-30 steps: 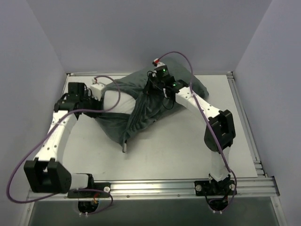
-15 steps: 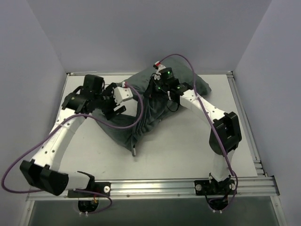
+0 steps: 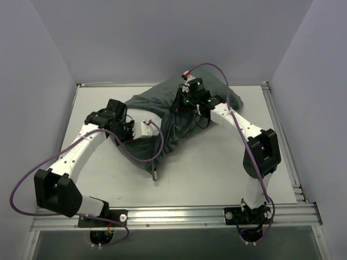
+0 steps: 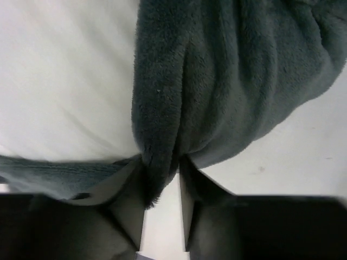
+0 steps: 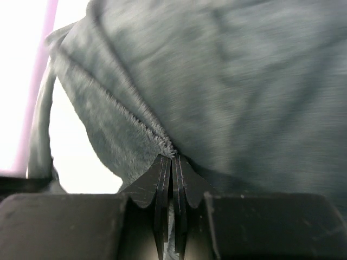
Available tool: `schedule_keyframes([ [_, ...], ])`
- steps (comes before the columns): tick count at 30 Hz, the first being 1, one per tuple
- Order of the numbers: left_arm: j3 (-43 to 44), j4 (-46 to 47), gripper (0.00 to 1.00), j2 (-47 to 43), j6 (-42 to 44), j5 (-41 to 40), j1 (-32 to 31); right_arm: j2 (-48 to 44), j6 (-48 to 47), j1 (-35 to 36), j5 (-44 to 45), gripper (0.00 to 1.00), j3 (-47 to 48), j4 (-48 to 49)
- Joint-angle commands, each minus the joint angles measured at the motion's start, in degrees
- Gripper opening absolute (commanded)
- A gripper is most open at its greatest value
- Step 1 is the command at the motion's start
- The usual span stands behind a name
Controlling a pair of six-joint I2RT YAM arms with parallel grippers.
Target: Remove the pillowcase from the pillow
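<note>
The pillowcase (image 3: 181, 130) lies bunched at the back middle of the table, dark grey face up. No zebra stripes show. My left gripper (image 3: 150, 130) is at its left side and is shut on a thick grey fold (image 4: 160, 162). Plain white pillow fabric (image 4: 59, 81) shows left of that fold in the left wrist view. In the top view the pillow is partly hidden under the cover. My right gripper (image 3: 180, 105) is on the back part of the pillowcase, shut on its fuzzy edge (image 5: 172, 154).
The white table (image 3: 222, 168) is walled in by grey panels at left, back and right. A metal rail (image 3: 179, 214) runs along the near edge by the arm bases. A purple cable (image 3: 157, 146) from the left arm drapes over the cover's near part.
My left arm has shifted slightly rightward over the pillowcase, and the white pillow seen there still shows. My right gripper shifted slightly right and toward the near edge, still holding.
</note>
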Motion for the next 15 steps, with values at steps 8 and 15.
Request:
schedule_keyframes([
  [8, -20.2, -0.3, 0.02, -14.4, 0.9, -4.4, 0.5, -5.9, 2.1, -13.9, 4.6, 0.0, -3.0, -1.0],
  [15, -27.5, 0.3, 0.02, -20.0, -0.3, -6.9, 1.8, -1.8, -2.2, -19.9, 6.8, 0.0, -3.0, -4.7],
])
